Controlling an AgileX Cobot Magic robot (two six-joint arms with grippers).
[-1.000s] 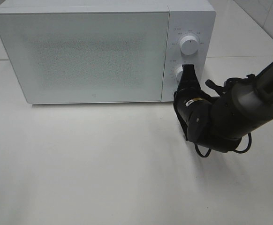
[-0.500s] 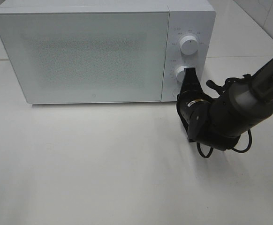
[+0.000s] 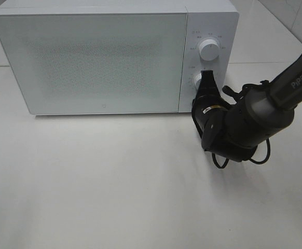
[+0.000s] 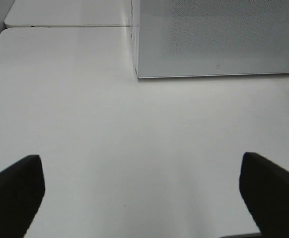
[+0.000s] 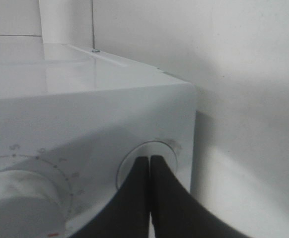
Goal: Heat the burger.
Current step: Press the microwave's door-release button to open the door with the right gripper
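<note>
Left gripper (image 4: 143, 196) hanging over the white table (image 4: 109, 124), its two dark fingers (image 4: 13, 191) spread wide with bare tabletop showing between them, and ahead, well apart, the white microwave (image 4: 219, 39), speckled door panel facing the gripper.

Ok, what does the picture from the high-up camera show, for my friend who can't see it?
A black robot arm's right end effector, shut, points its tips at the lower knob of a white microwave whose door is closed. The microwave sits on a white table.
</note>
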